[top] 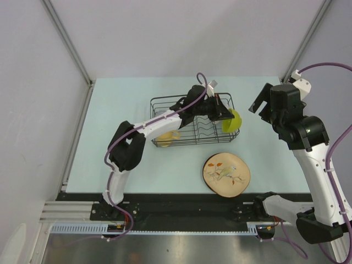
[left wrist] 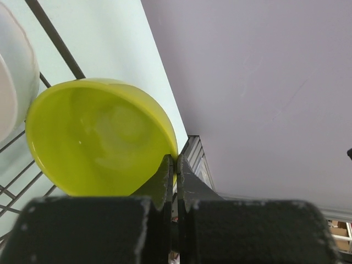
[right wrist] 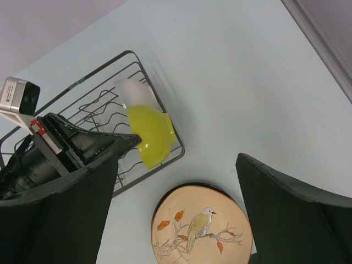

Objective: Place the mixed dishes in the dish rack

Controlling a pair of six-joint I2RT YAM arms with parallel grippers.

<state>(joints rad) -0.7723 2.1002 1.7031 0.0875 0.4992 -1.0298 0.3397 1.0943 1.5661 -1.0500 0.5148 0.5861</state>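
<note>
The black wire dish rack [top: 165, 104] stands mid-table. My left gripper [top: 223, 114] reaches over it and is shut on the rim of the lime-green bowl [top: 235, 121], which is tilted on edge at the rack's right end. In the left wrist view my left gripper [left wrist: 176, 165] pinches the bowl's [left wrist: 99, 137] rim, with the white bowl [left wrist: 14, 82] just beside it. The yellow-orange mug [top: 168, 136] lies in the rack's near-left corner. The tan plate with the bird and leaf pattern [top: 226, 174] lies on the table in front of the rack. My right gripper [top: 260, 103] is open and empty, raised right of the rack.
The right wrist view looks down on the rack [right wrist: 118, 60], the green bowl [right wrist: 151, 132] over its corner wire, a blurred white bowl [right wrist: 132, 91] behind it and the plate [right wrist: 201, 228] below. Grey walls enclose the table on three sides.
</note>
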